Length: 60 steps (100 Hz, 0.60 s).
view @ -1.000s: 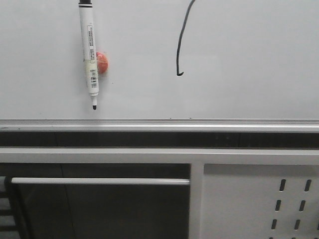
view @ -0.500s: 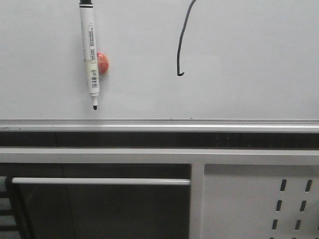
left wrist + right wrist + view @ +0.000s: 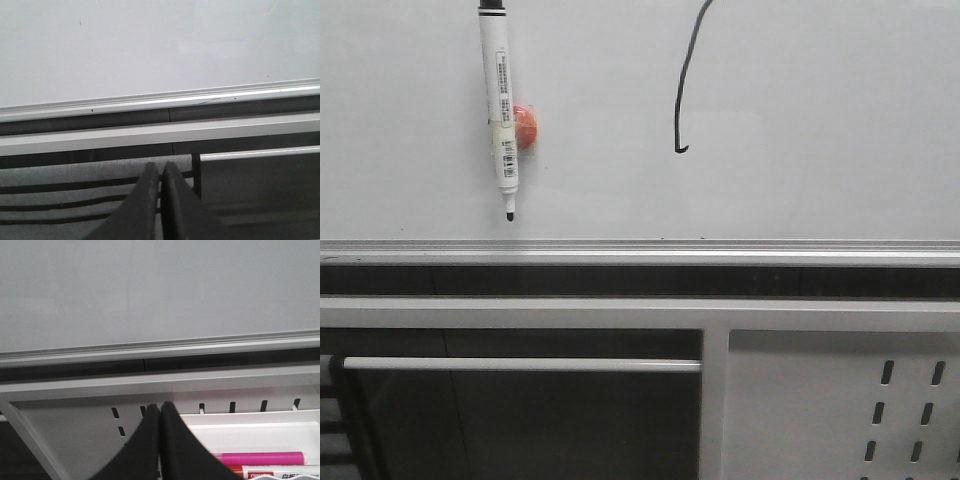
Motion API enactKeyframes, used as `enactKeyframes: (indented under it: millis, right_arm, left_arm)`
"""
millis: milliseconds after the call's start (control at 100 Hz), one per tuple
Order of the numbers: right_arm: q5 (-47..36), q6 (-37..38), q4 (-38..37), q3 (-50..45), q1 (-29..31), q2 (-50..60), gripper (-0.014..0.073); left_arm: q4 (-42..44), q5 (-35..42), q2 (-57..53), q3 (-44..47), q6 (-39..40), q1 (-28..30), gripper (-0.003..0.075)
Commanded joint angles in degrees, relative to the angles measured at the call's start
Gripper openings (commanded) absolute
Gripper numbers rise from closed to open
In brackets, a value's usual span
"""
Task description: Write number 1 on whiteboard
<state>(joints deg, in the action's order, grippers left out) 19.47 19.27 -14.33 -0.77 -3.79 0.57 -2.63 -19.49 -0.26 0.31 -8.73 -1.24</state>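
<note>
The number 1 stands finished on the whiteboard in the front view: a thin black stroke, slightly curved, with a small hook at its foot, right of centre and running off the top of the frame. Nothing has shifted across the past second; the stroke, the marker hanging tip-down to its left and the orange magnet just behind it sit exactly where they were. That stillness suggests the writing is done and the arms have retired. Below the board runs its silver rail, and lower right is a white slotted panel. Neither arm shows in this view.

In the left wrist view, the left pincer is closed, its dark fingers pressed together with nothing between them, pointed toward the rail from below and well clear of the board surface.

In the right wrist view, the right pincer is likewise closed and empty, held low before the slotted panel. Beside it, a white tray holds a pink marker and further markers only partly visible.
</note>
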Motion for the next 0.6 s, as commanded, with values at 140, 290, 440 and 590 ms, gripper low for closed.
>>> enactKeyframes:
  millis: [140,290,440,590]
  right_arm:
    - [-1.18,-6.66,-0.41,-1.51,3.42,1.08,-0.0076]
    - [-1.32,-7.89,-0.23,-1.51,7.12,1.08,-0.0076]
    - [-1.60,-14.70,5.76,-1.51,7.26,1.08,-0.0076]
    - [-1.73,-20.81,9.80,-1.51,7.26,1.08,-0.0076]
  left_arm:
    - [0.27,2.63,-1.55,1.19,0.53,0.14,-0.0018]
    - [0.27,2.63,-1.55,1.19,0.53,0.14,-0.0018]
    - [0.27,2.63,-1.55,1.19,0.53,0.14,-0.0018]
    - [0.27,2.63,-1.55,1.19,0.53,0.14,-0.0018]
